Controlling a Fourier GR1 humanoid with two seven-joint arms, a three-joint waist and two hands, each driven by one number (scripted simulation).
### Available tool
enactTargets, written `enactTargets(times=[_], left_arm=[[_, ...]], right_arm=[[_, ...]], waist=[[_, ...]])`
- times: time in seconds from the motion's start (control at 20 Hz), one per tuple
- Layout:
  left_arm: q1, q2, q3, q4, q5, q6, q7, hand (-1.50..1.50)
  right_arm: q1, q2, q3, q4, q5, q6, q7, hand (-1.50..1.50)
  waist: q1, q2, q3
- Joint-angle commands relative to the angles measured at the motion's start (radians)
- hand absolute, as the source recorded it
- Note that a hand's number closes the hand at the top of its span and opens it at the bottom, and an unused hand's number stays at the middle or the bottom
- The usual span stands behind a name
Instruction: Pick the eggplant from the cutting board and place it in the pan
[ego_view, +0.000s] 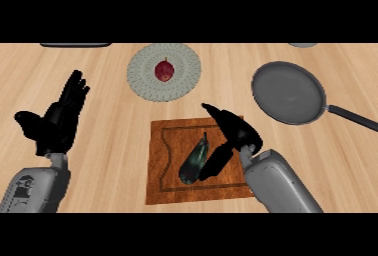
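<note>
1. Left hand (53, 117) rested open at the left, fingers straight.
2. Eggplant (195, 159) lay on the cutting board (166, 165), right hand (232, 132) beside it, fingers relaxed, holding nothing.
3. Risk: eggplant could roll off during the grasp.
4. Bare counter led to the pan (289, 93); its rim could snag.

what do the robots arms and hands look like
Both forearms are light grey, smooth, rounded shells. The left forearm carries small dark markings. Each ends in a glossy black hand: the left hand and the right hand. No cables or sleeves show.
</note>
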Motion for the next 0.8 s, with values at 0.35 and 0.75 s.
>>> enactTargets(times=[0.35, 0.75], left_arm=[[0.029, -0.017, 0.017, -0.029, -0.027, -0.024, -0.005, 0.0], [0.077, -0.035, 0.035, -0.044, -0.032, -0.05, -0.037, 0.0]], right_arm=[[-0.01, 0.007, -0.005, 0.049, 0.085, 0.16, 0.057, -1.5], [-0.017, 0.056, -0.015, 0.185, 0.139, 0.152, -0.012, -1.5]], waist=[[-0.001, -0.001, 0.0], [0.001, -0.001, 0.0]])
